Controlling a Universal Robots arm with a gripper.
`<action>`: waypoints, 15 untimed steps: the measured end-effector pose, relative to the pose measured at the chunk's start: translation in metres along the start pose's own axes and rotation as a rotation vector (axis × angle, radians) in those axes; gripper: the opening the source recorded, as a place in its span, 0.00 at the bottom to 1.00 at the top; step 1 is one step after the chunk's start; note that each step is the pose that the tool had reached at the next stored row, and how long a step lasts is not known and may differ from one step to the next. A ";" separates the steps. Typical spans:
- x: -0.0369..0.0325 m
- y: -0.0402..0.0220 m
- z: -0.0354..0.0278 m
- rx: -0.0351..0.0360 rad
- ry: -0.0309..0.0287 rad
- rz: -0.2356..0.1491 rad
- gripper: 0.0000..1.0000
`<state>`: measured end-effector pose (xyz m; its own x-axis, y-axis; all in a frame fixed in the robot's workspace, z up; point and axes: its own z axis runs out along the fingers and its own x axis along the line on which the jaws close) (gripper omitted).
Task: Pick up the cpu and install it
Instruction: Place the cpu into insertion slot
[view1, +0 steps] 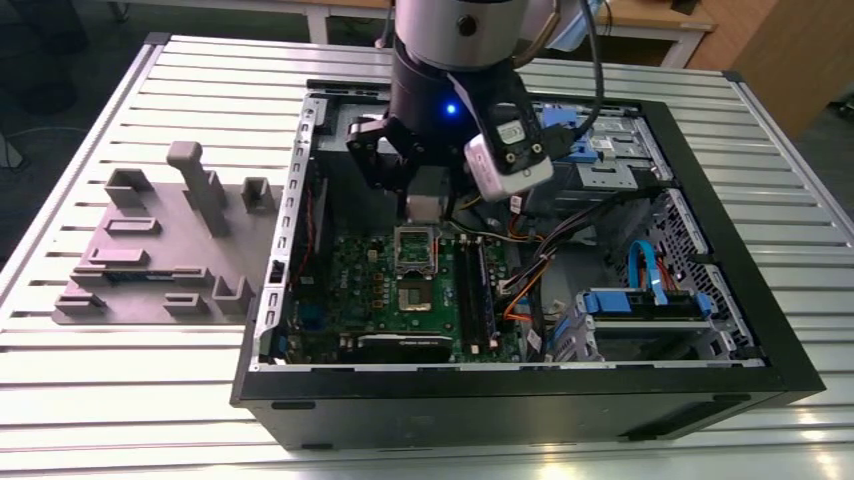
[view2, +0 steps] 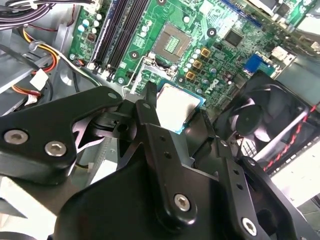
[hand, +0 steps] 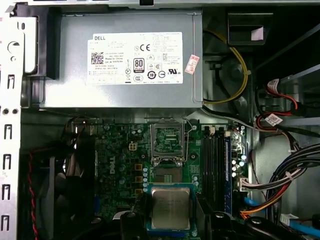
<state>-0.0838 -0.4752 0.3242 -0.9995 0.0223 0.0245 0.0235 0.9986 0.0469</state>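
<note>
In the exterior view, the grey robot arm (view1: 454, 60) reaches into an open black computer case (view1: 534, 400) on the slatted metal table (view1: 200, 60), with grey plastic fixture blocks (view1: 160, 250) on the exterior view's left. The second wrist view shows the black jaws clamped on opposite edges of the cpu (view2: 179, 107), a small flat square silver-topped chip, held above the green motherboard (view2: 220, 20) near its square socket (view2: 172, 42). The first wrist view faces the cpu (hand: 171, 209) top-on, with a grey metal power supply box (hand: 125, 60) beyond the board.

Black screw-studded claw (view2: 177, 112), silver arm (view1: 461, 25)
</note>
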 end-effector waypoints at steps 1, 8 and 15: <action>-0.0001 -0.0001 0.0018 0.0000 0.0000 0.000 0.47; -0.0024 -0.0006 0.0144 0.0001 0.0000 0.000 0.47; -0.0058 -0.0012 0.0270 0.0001 0.0000 0.000 0.47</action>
<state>-0.0786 -0.4752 0.2970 -0.9994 0.0225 0.0245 0.0237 0.9986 0.0468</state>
